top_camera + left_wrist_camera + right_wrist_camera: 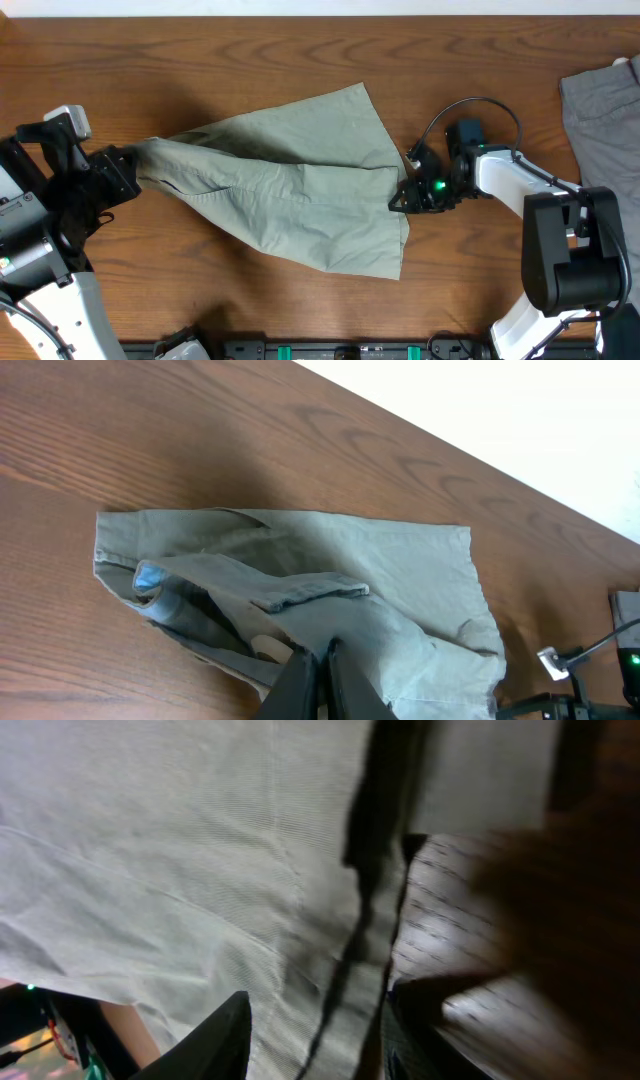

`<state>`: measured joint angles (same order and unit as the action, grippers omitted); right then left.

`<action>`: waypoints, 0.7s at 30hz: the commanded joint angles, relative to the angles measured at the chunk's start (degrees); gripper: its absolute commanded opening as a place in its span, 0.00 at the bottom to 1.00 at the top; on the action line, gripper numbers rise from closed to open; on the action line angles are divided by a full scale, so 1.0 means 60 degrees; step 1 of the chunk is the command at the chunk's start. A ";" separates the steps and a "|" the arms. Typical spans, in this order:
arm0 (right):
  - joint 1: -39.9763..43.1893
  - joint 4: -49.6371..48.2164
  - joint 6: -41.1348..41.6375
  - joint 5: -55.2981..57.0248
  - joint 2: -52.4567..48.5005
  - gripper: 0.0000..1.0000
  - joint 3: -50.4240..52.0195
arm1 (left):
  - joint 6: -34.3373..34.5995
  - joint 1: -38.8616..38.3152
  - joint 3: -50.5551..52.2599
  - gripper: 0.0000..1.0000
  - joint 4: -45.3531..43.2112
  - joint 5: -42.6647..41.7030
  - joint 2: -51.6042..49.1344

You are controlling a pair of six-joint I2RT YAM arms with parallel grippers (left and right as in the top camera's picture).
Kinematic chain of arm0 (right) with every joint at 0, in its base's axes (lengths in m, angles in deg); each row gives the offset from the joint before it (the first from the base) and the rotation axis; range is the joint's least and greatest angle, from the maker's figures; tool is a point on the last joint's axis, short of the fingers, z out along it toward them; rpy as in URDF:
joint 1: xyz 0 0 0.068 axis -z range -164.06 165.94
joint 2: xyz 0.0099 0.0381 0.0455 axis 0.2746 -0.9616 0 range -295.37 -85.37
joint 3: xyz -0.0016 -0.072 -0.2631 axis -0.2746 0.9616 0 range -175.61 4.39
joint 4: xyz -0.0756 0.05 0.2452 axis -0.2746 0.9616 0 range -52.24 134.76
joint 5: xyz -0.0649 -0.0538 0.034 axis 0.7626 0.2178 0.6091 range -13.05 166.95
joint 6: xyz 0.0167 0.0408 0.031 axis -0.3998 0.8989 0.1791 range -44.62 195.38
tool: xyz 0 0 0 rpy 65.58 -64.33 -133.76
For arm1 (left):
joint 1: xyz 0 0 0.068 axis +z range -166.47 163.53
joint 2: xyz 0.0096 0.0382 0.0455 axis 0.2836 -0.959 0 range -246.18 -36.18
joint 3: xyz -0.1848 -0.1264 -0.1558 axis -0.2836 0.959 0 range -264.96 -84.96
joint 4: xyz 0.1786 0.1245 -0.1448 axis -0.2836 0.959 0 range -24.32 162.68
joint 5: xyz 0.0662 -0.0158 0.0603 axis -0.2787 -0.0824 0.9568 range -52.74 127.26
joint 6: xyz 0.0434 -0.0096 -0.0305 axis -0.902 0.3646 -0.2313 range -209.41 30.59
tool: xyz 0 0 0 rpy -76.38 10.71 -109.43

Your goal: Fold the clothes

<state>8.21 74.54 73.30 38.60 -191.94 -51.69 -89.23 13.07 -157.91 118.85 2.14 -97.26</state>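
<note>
The clothes (300,190), pale khaki-green shorts, lie wrinkled across the middle of the wooden table, bunched to a point at the left and fanned wide at the right. My left gripper (137,168) is shut on that bunched left end. In the left wrist view its fingers (322,652) pinch the cloth (400,570) just below a stitched pocket flap (310,592). My right gripper (398,200) sits at the shorts' right edge. In the right wrist view its jaws (318,998) stand apart over the fabric (150,870), with the hem edge running between them.
A darker grey garment (600,110) lies at the far right of the table. The table's back edge runs along the top, with white wall (520,410) beyond it. A black cable (480,102) loops above the right wrist.
</note>
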 commanded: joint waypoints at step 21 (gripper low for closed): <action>0.0036 -0.0124 -0.0055 0.0477 -0.0149 0.41 -0.0029 | -0.0022 0.0047 -0.0240 0.06 -0.0087 0.0040 -0.0004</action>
<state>8.10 74.27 72.86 39.87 -192.00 -51.71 -89.23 13.07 -157.91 118.67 2.14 -97.26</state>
